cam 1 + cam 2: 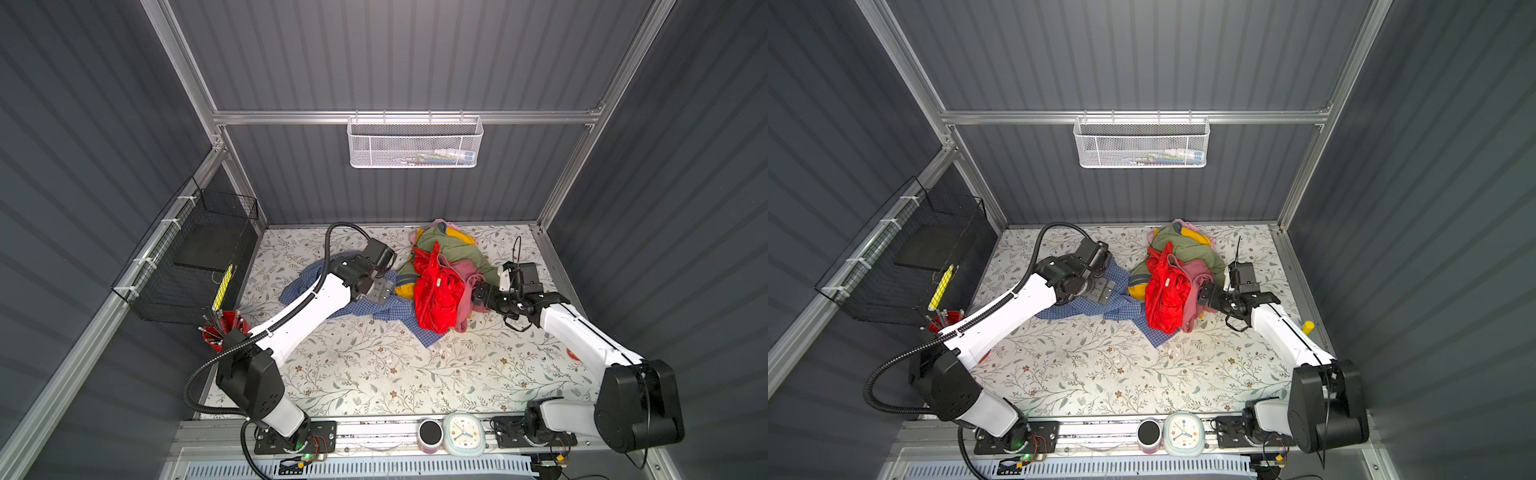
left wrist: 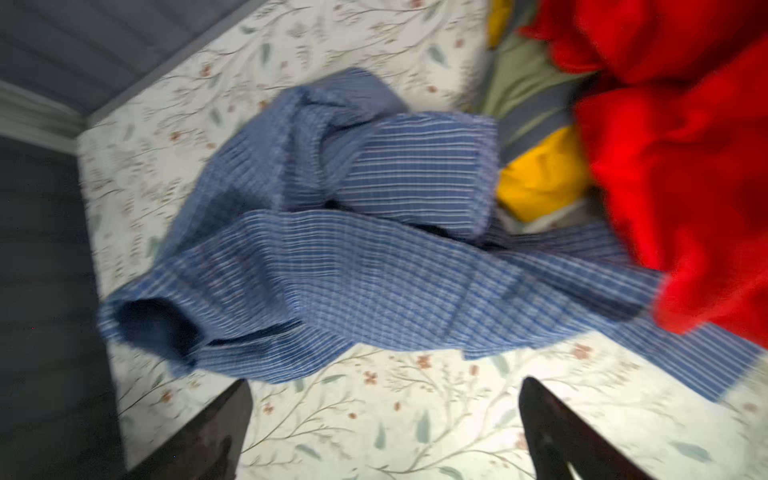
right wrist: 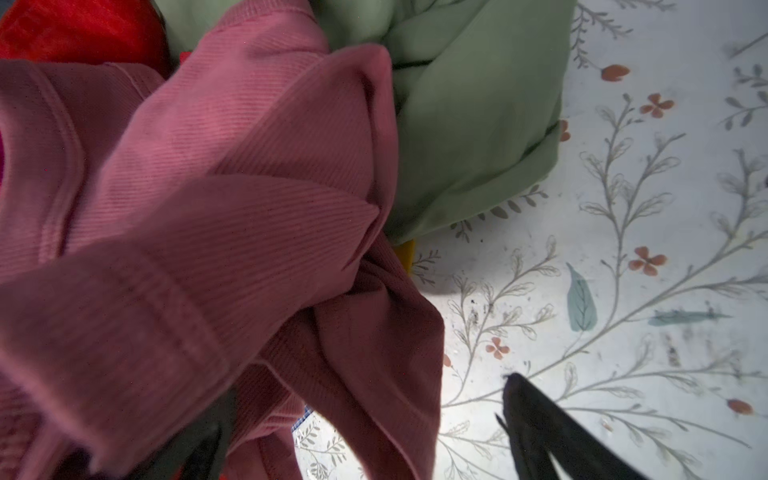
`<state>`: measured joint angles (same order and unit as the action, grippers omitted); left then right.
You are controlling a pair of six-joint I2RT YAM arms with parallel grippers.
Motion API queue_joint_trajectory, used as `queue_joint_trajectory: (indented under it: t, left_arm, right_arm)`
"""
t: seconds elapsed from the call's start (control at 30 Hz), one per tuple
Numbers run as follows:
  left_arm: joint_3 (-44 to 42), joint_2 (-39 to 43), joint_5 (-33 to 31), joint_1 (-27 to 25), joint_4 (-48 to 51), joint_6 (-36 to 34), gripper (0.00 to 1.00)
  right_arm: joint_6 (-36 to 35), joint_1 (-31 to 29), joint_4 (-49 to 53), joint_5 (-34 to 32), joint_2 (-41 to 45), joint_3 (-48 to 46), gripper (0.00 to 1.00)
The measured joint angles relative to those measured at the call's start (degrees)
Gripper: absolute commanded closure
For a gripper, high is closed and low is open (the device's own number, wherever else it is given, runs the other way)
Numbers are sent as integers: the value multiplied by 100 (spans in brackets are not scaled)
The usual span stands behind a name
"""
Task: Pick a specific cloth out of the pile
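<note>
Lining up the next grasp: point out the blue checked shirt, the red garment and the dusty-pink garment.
blue checked shirt (image 2: 374, 270), left wrist view, middle of the spread fabric
red garment (image 1: 436, 295), a top view, its crumpled middle
dusty-pink garment (image 3: 208, 208), right wrist view, its ribbed fold

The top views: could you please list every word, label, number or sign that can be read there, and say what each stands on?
No text can be read in either top view.
clock: the dial markings are too small to read.
white tag on the red garment: too small to read.
packages in the white mesh basket: the labels are blurred behind the mesh.
</note>
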<state>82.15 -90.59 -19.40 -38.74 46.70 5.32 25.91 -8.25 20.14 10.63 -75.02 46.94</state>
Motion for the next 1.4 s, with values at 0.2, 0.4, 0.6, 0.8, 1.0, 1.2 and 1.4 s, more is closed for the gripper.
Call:
queue_joint_trajectory:
  t: [0.2, 0.4, 0.6, 0.8, 1.0, 1.2, 1.4]
  left_arm:
    - [22, -518, 1110, -136, -511, -490, 0]
    - [151, -1550, 1602, -282, -568, -732, 1]
    - [170, -2050, 1753, -323, -741, -706, 6]
    - [149, -2142, 1624, -323, -1093, -490, 60]
    - [-74, -1657, 1375, -286, -1333, -369, 94]
    - [87, -741, 1174, -122, -1193, -363, 100]
    - [393, -74, 946, 157, -918, -363, 100]
  right_arm:
    - [-33, 0, 83, -59, 37, 4, 1]
    - [-46, 0, 111, -101, 44, 50, 1]
    - [-48, 0, 208, -170, 66, 103, 1]
    - [-57, 2, 271, -254, 184, 103, 1]
    - [-114, 39, 413, -402, 442, 107, 1]
    - [-190, 157, 474, -485, 686, 109, 1]
    - [-201, 173, 503, -485, 688, 109, 1]
